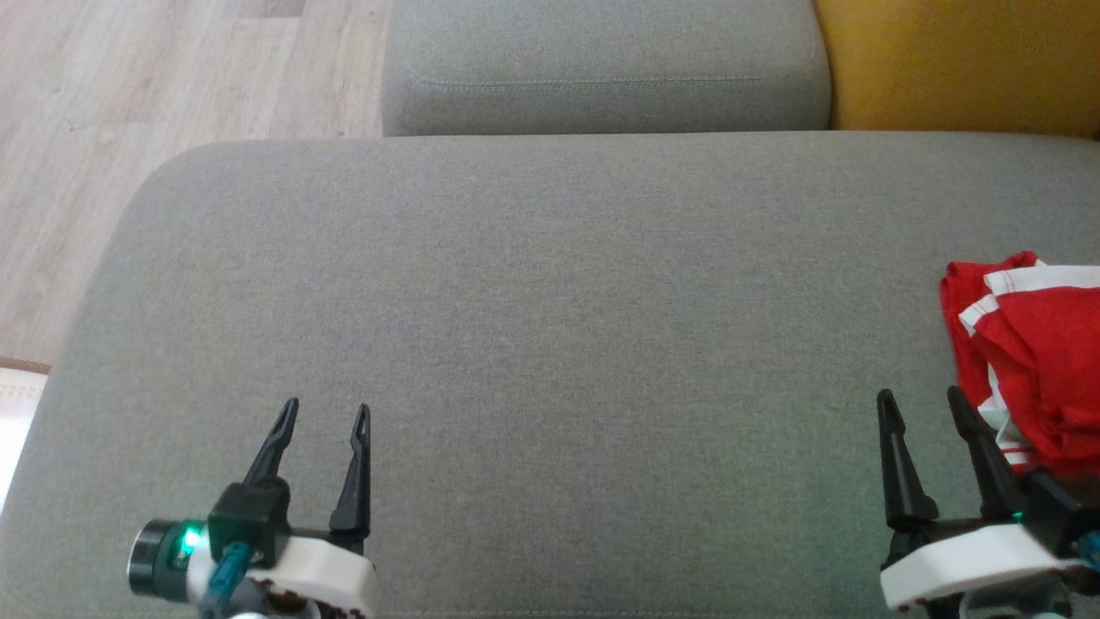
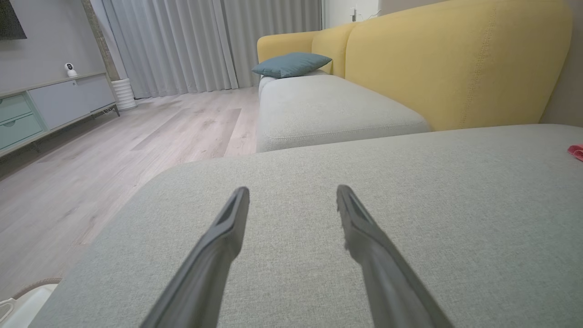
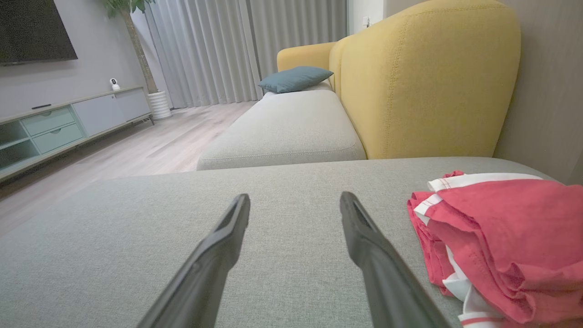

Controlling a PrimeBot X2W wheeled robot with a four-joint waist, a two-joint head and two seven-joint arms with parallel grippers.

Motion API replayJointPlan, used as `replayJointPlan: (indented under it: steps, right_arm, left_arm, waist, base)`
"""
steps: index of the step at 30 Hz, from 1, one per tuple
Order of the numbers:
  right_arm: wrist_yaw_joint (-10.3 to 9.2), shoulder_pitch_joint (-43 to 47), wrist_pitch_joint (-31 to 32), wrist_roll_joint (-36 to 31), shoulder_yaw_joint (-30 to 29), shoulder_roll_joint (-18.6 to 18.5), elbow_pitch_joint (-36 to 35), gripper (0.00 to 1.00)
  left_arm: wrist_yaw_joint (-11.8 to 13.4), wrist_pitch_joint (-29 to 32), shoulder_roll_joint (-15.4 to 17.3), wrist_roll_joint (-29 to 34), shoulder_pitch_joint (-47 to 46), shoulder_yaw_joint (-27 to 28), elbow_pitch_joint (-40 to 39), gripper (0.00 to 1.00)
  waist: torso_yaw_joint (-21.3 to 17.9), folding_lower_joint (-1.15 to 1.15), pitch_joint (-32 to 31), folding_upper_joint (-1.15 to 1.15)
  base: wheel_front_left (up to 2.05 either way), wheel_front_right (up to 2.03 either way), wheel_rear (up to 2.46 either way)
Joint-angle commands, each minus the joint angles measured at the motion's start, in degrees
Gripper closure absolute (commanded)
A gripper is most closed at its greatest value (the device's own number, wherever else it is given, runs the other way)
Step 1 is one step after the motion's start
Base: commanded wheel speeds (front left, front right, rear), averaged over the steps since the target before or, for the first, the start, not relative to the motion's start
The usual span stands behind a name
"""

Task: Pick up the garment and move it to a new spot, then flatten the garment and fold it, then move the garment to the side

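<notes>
Two sets of jaws, four long dark fingers in all. The left jaws stand released, their fingers [image 1: 271,456] spread over bare cushion with nothing between them. The right jaws are likewise released and empty, their fingers [image 1: 898,464] parted above the same surface.

One garment: a loosely folded red cloth garment with white trim [image 1: 1040,361]. It lies in a layered bundle on the big grey fabric seat cushion [image 1: 550,301], at that cushion's right end. It sits just beside the right jaws, off their outer side and a little ahead of the fingertips. The right wrist view shows a strip of grey cushion between the outer finger and the red folds [image 3: 510,237], so they are apart. From the left jaws it is well apart; the left wrist view catches a sliver of it [image 2: 577,151] at the far right edge.

Farther out are a second, smaller grey seat cushion [image 1: 601,69], a mustard-yellow upholstered backrest [image 1: 962,60], one teal pillow [image 3: 296,77] and a pale wood-plank floor [image 1: 129,103].
</notes>
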Motion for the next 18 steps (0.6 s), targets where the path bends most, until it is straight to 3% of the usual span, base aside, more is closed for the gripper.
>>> replayJointPlan:
  steps: [1,7,8,18]
  right_arm:
    - [-0.31,-0.81,-0.21,0.57,1.26,-0.38,-2.15,0.0]
    - [-0.31,-0.87,-0.2,0.67,1.19,-0.38,-2.18,0.0]
    - [0.0,-0.02,-0.02,0.44,0.04,0.0,0.26,1.0]
    - [-0.02,-0.74,0.1,5.68,0.44,-0.3,3.83,1.0]
  left_arm:
    - [0.46,-0.09,0.95,-0.54,-1.98,1.65,-1.62,0.0]
    - [0.37,-0.2,1.1,-0.65,-2.15,1.3,-1.82,0.0]
    - [0.02,0.08,0.03,-0.26,0.01,-0.94,0.17,1.0]
    - [-0.91,1.0,-0.73,-5.61,0.29,-0.21,2.54,1.0]
  waist:
    - [0.01,0.0,0.03,0.0]
    - [0.05,0.0,0.02,0.0]
    - [0.03,0.0,0.02,0.0]
    - [-0.21,0.0,0.12,0.0]
  base:
    - [0.0,0.0,0.0]
    - [0.0,0.0,0.0]
    - [0.0,0.0,0.0]
    - [0.0,0.0,0.0]
